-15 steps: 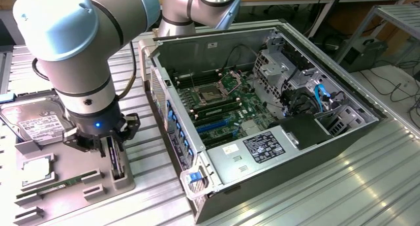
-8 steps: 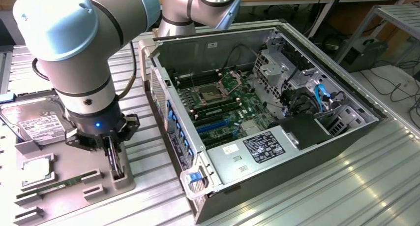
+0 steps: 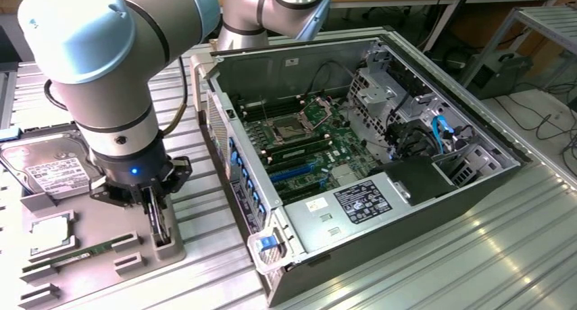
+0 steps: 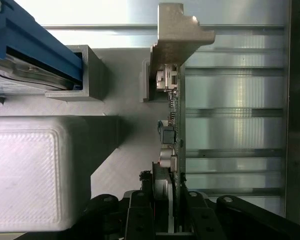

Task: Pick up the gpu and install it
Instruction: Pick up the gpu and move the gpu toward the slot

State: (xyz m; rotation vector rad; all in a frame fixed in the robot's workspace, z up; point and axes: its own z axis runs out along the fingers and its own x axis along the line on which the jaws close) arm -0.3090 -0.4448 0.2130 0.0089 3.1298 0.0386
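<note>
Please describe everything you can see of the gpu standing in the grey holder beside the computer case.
The gpu is a thin dark card standing on edge in a grey holder, at the exterior view's left of the open computer case. The wrist view shows it edge-on, with small metallic and dark parts on one face; the holder's grey bracket meets its far end. The gripper is shut on it, one finger on each face. It sits in the holder, not yet lifted.

gpu (image 3: 159,225) (image 4: 174,125): thin dark card, seen edge-on
pose: upright on its edge
place: grey holder slot (image 3: 167,246), exterior view's left
</note>
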